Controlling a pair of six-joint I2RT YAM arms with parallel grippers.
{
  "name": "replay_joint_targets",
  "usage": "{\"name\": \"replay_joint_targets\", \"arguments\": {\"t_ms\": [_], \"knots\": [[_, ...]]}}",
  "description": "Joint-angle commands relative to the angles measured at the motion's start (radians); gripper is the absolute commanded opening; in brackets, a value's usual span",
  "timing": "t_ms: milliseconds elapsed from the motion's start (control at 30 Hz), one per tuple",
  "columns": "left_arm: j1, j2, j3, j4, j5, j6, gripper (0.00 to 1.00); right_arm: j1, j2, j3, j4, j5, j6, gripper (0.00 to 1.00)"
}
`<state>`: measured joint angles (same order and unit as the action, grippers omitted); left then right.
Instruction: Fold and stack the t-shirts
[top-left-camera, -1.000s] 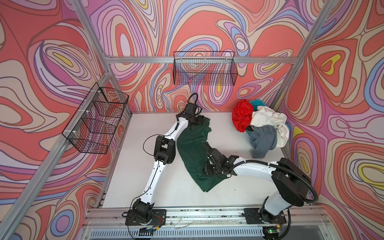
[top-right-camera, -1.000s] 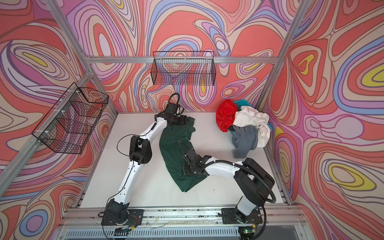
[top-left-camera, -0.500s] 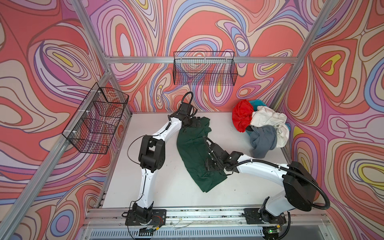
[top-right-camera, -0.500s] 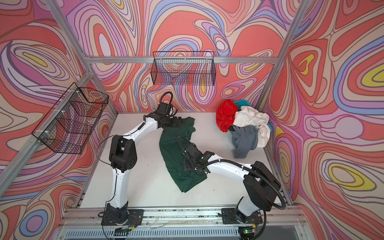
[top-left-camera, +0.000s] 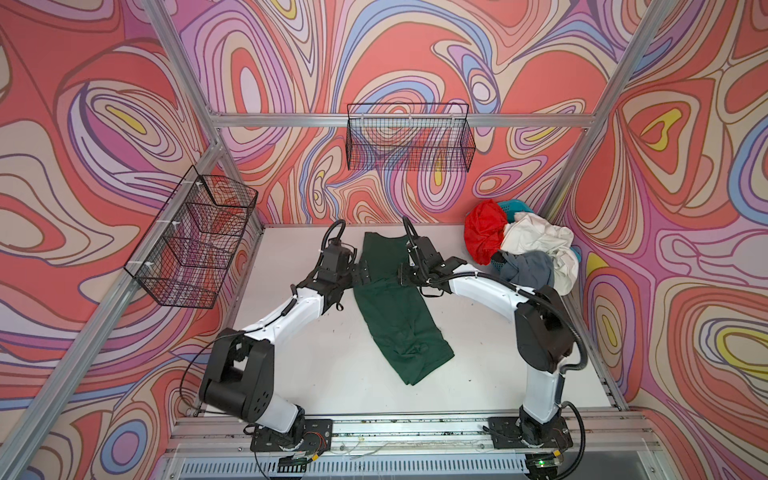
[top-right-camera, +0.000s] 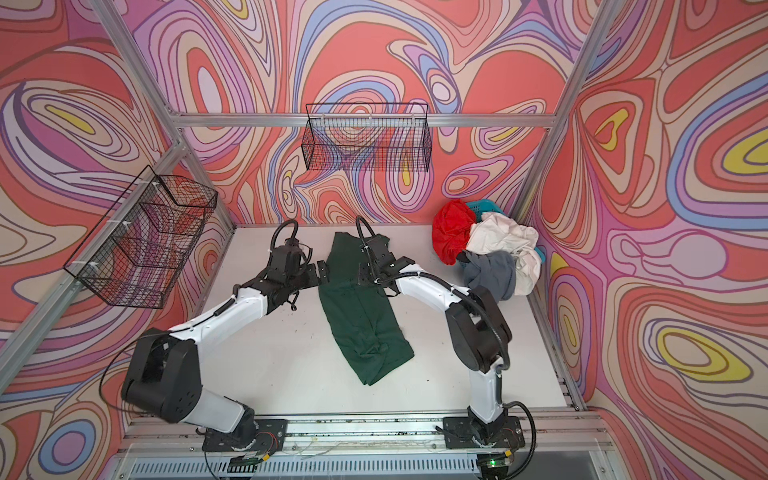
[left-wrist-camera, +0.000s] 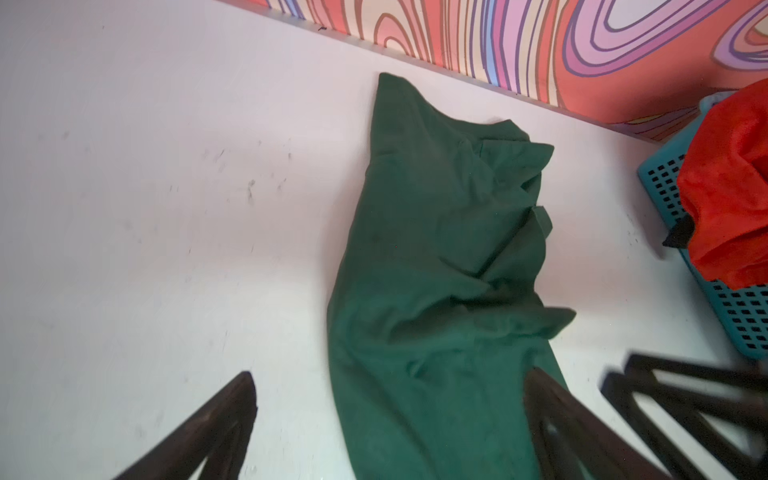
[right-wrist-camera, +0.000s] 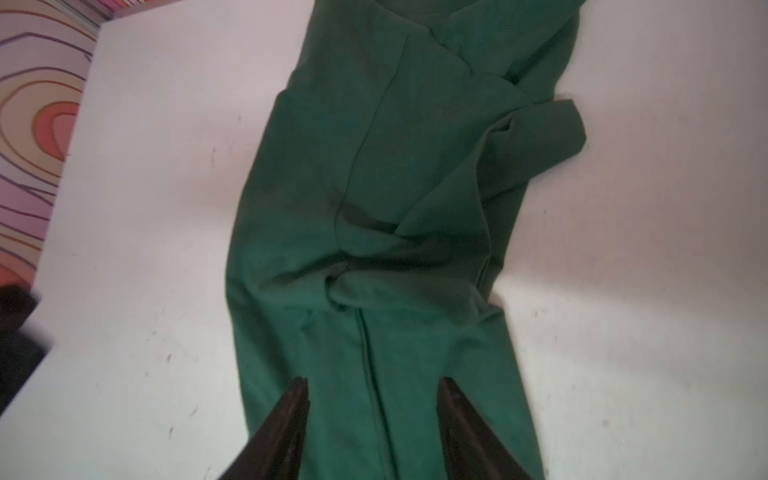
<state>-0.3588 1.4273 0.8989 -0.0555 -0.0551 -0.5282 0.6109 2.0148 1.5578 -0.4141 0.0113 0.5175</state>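
The left gripper (left-wrist-camera: 392, 372) is open wide, one finger over the table (left-wrist-camera: 145, 208), one over the green shirt (left-wrist-camera: 436, 249). The right gripper (right-wrist-camera: 372, 380) is half open, right above that shirt. The red shirt (top-left-camera: 482, 237), white shirt (top-left-camera: 536, 241) and grey-blue shirt (top-left-camera: 528, 270) sit piled on the basket (top-left-camera: 510, 205), well apart.

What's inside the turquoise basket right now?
A heap of the red t-shirt, off-white t-shirt and grey-blue t-shirt spills over the turquoise basket. Anything beneath them is covered.
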Motion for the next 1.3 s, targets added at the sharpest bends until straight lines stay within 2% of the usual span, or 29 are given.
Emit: {"name": "replay_joint_targets", "arguments": {"t_ms": [0,167,233,367,500,733,833,933,1000,1100,1267], "knots": [[-0.017,-0.145,-0.139,0.103,-0.034,-0.071,1.00,-0.003,0.122,0.093,-0.038,0.014,-0.052,0.49],[-0.051,-0.261,-0.187,-0.030,0.020,-0.085,1.00,-0.019,0.302,0.270,-0.101,0.036,-0.068,0.48],[-0.066,-0.280,-0.197,-0.049,0.062,-0.092,1.00,-0.040,0.361,0.332,-0.110,0.037,-0.064,0.49],[-0.114,-0.304,-0.207,-0.077,0.071,-0.088,1.00,-0.097,0.488,0.485,-0.178,0.082,-0.027,0.47],[-0.139,-0.294,-0.197,-0.092,0.110,-0.059,1.00,-0.135,0.521,0.535,-0.206,0.138,-0.014,0.46],[-0.223,-0.252,-0.171,-0.229,0.096,0.053,0.99,-0.188,0.508,0.550,-0.252,0.211,0.009,0.46],[-0.255,-0.262,-0.198,-0.271,0.106,0.073,0.94,-0.201,0.453,0.519,-0.236,0.208,-0.010,0.52],[-0.287,-0.289,-0.229,-0.308,0.111,0.079,0.91,-0.201,0.335,0.442,-0.195,0.208,-0.035,0.69],[-0.307,-0.310,-0.254,-0.320,0.126,0.082,0.89,-0.198,0.229,0.363,-0.171,0.233,-0.033,0.75],[-0.332,-0.322,-0.286,-0.309,0.168,0.079,0.86,-0.198,0.076,0.224,-0.143,0.238,-0.016,0.77],[-0.409,-0.288,-0.327,-0.254,0.232,0.080,0.85,-0.197,-0.221,-0.112,-0.064,0.131,0.031,0.72]]}}
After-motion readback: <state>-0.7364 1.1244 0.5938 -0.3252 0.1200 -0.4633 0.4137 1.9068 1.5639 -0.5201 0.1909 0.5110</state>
